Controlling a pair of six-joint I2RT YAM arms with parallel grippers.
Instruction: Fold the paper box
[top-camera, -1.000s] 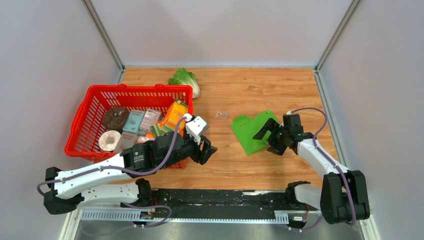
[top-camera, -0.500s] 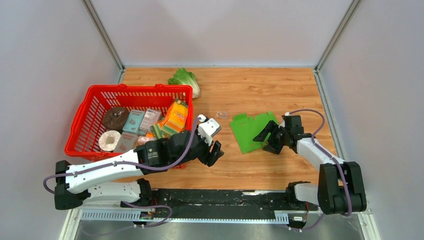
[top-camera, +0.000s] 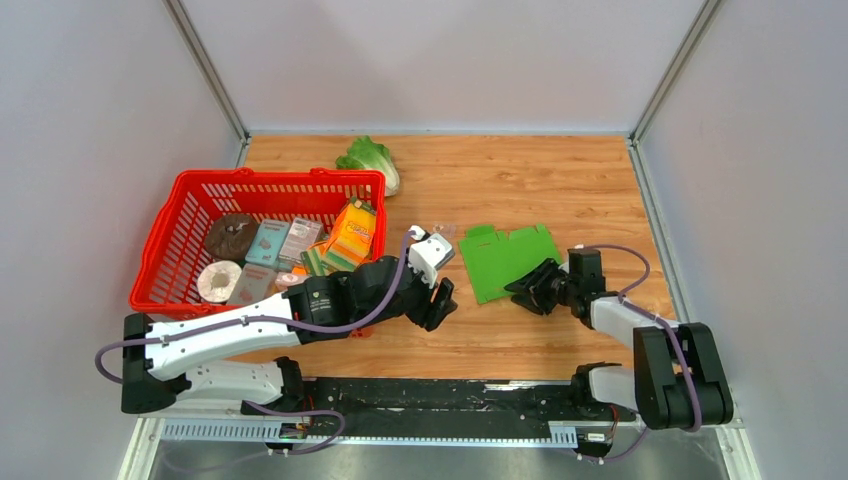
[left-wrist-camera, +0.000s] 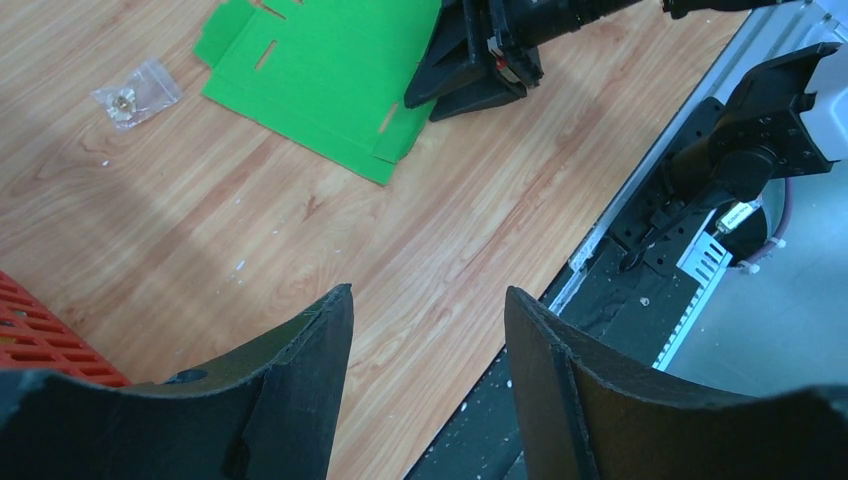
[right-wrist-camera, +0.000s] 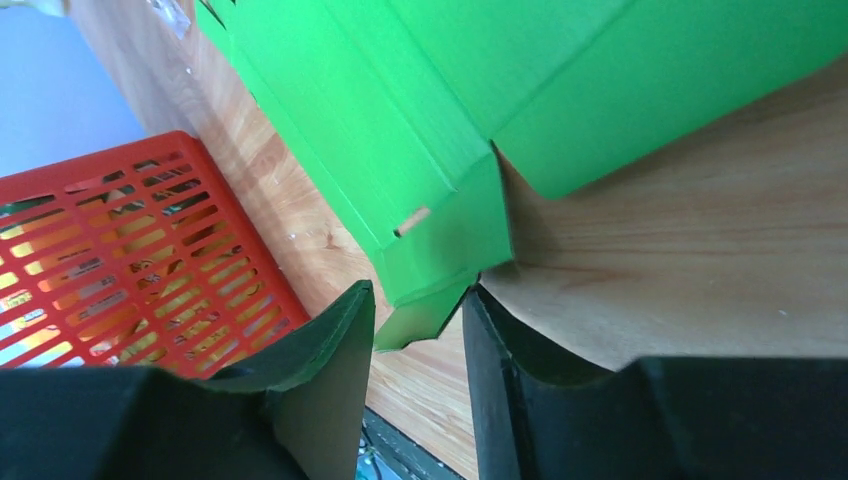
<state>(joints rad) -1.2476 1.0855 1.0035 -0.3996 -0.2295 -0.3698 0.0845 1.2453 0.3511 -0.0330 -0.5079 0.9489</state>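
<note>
The paper box (top-camera: 505, 258) is a flat bright green die-cut sheet lying on the wooden table right of centre; it also shows in the left wrist view (left-wrist-camera: 320, 80). My right gripper (top-camera: 520, 288) lies low at the sheet's near right corner. In the right wrist view a small corner flap of the paper box (right-wrist-camera: 430, 110) sticks between the fingers of the right gripper (right-wrist-camera: 418, 300), touching the right-hand one, with a gap still on the left side. My left gripper (top-camera: 443, 300) hovers open left of the sheet, and nothing lies between the jaws of the left gripper (left-wrist-camera: 428, 300).
A red basket (top-camera: 260, 180) with packets and an orange carton (top-camera: 352, 232) stands at the left. A lettuce (top-camera: 370, 160) lies behind it. A small clear bag of hardware (top-camera: 443, 230) sits just left of the sheet. A black rail (top-camera: 430, 395) runs along the near edge.
My right gripper has dropped low to the table and narrowed its jaws around the sheet's corner flap. The left arm has reached right, toward the sheet. The sheet has turned slightly.
</note>
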